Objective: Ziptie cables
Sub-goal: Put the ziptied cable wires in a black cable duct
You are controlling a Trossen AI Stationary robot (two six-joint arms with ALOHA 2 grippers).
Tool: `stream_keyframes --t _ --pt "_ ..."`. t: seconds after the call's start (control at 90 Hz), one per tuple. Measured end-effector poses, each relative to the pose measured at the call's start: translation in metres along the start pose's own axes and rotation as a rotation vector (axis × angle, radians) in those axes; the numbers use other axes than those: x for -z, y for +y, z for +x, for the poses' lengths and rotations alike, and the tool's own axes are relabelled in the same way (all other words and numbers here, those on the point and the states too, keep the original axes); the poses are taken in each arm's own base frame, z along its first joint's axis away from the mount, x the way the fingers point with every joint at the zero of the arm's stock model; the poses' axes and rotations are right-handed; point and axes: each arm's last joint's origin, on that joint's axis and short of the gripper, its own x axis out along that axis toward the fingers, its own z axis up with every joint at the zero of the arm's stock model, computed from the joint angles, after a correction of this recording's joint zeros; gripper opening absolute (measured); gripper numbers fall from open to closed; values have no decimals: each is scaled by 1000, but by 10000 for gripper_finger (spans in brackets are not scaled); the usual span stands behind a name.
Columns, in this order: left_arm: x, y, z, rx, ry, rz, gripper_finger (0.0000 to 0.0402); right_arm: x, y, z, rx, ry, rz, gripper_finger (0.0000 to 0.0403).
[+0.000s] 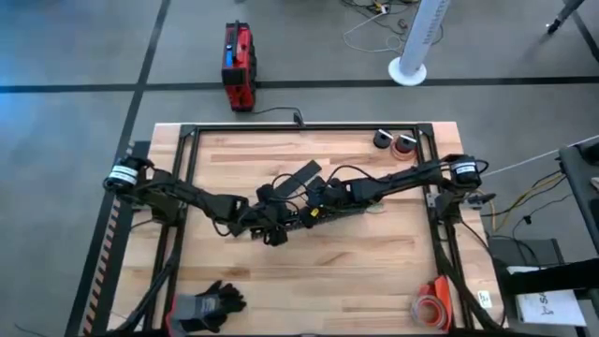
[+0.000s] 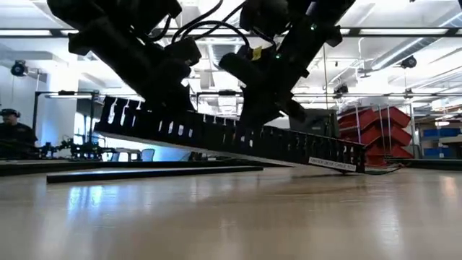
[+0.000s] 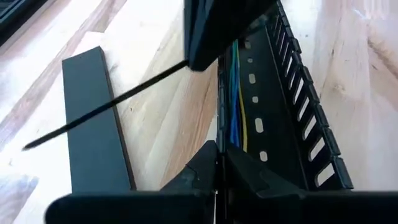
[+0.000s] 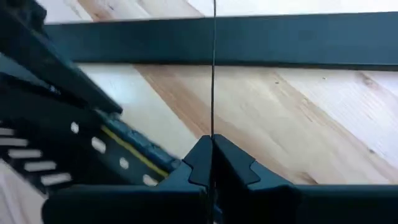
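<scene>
A: Tabletop?
B: Mid-frame in the high view, a slotted strip, tilted in the low view, with the cables lying inside.
A: Pincers?
B: Left pincer and right pincer both together; right's pinches a thin ziptie.

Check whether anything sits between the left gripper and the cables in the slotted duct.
Nothing visible. The left gripper sits at the slotted duct, with the cables lying in the channel directly ahead; the zip tie angles off to the side.
</scene>
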Motion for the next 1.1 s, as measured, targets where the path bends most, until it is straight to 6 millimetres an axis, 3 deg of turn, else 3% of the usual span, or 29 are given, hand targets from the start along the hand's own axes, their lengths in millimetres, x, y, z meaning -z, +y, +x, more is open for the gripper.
stream_keyframes --t 0.4,0.733,1.1 --pt "0 0 0 0 1 2 6 -2 1 -2 6 -29 -75 0" --pt "1 0 0 -2 5 -10 6 -4 3 -32 -18 13 -167 73" --pt "26 6 2 -25 53 24 6 3 18 -59 -70 -16 -240 69"
